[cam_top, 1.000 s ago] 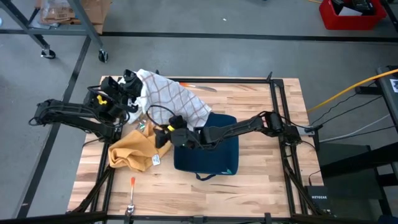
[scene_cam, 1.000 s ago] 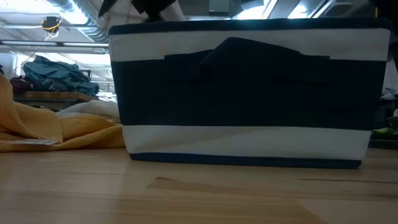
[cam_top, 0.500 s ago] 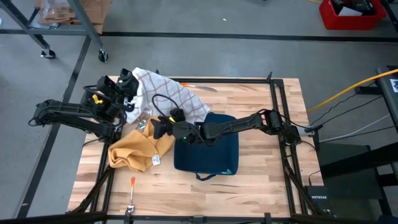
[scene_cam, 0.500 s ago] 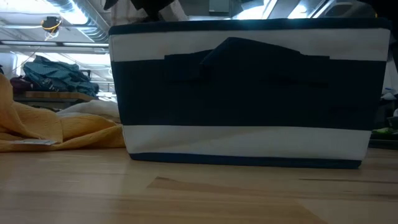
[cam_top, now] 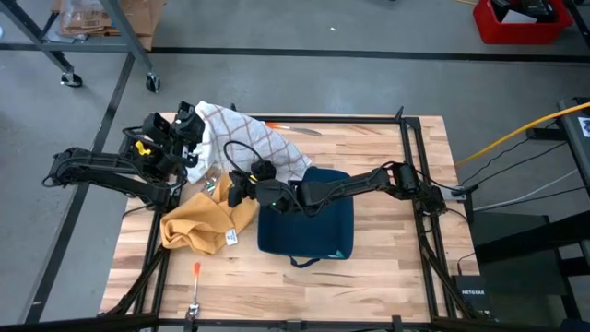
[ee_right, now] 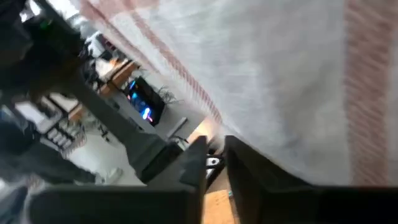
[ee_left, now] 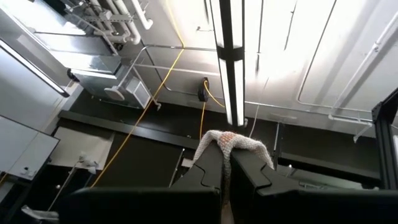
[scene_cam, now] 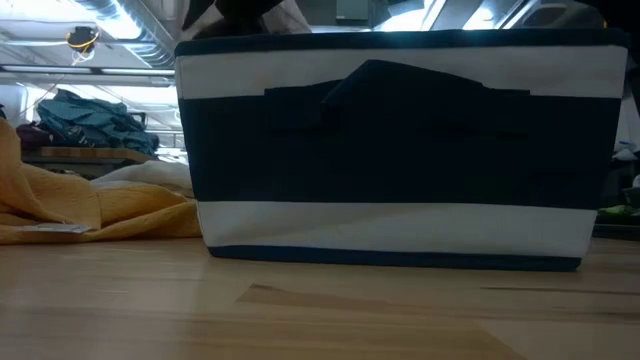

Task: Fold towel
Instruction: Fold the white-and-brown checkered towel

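A: Where's the towel (cam_top: 249,138)?

B: White with a brown grid, at the far left part of the table (cam_top: 387,194), draped from the left gripper (cam_top: 195,124) down toward the navy bin (cam_top: 309,221). One corner is lifted, the rest hangs in a fairly smooth sheet that ends just beside the bin's far edge.

A: Left gripper state?

B: Pressed together on the towel. The left wrist view shows a tuft of the cloth (ee_left: 230,144) pinched between the two dark fingers (ee_left: 208,171), camera pointing up at the ceiling lights.

A: And the right one?

B: The right gripper (cam_top: 238,189) reaches across the table, over the bin's far left corner, at the towel's lower edge. In the right wrist view the fingers (ee_right: 249,171) stand nearly together with only a thin gap, and the grid cloth (ee_right: 261,81) fills most of the frame right above them. Cannot tell whether cloth is actually caught between them (the tips are hidden).

A: Anything else on the table?

B: A yellow cloth (cam_top: 198,226) crumpled at the left, touching the bin's left side. In the low view the bin (scene_cam: 400,150) blocks almost everything, yellow cloth (scene_cam: 90,205) beside it.
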### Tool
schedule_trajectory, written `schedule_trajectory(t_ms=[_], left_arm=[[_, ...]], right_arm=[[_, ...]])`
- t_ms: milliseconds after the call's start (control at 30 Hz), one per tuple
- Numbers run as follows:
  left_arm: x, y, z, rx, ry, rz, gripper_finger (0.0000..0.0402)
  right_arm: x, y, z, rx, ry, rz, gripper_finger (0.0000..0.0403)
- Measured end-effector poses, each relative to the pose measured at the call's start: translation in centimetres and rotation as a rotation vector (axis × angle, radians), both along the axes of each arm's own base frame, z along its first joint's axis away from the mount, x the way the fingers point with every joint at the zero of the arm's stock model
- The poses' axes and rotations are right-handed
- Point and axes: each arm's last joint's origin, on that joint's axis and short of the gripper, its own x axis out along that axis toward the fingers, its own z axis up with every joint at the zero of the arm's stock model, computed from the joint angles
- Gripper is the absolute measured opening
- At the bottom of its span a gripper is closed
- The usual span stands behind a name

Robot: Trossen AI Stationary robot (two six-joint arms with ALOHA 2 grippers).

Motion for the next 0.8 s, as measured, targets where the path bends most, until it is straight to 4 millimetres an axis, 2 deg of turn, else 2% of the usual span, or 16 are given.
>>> schedule_trajectory(t_ms=[100,267,533,667,800], left_arm=[[0.0,0.0,0.0,0.0,0.002,0.0,0.0],[0.0,0.0,0.0,0.009,0.008,0.012,0.0],[-0.1,0.0,0.0,0.019,0.013,0.025,0.0],[0.0,0.0,0.0,0.02,0.021,0.025,0.0],[0.1,-0.1,-0.1,0.062,0.039,-0.007,0.0]], right_arm=[[0.0,0.5,0.0,-0.064,0.041,0.05,0.0007],[-0.2,2.2,0.0,-0.173,0.099,0.121,0.0021],[-0.8,5.6,0.0,-0.371,0.192,0.255,0.0004],[-1.0,6.4,-0.5,-0.364,0.221,0.371,0.0016],[-0.8,6.3,-0.7,-0.335,0.219,0.55,0.0039]])
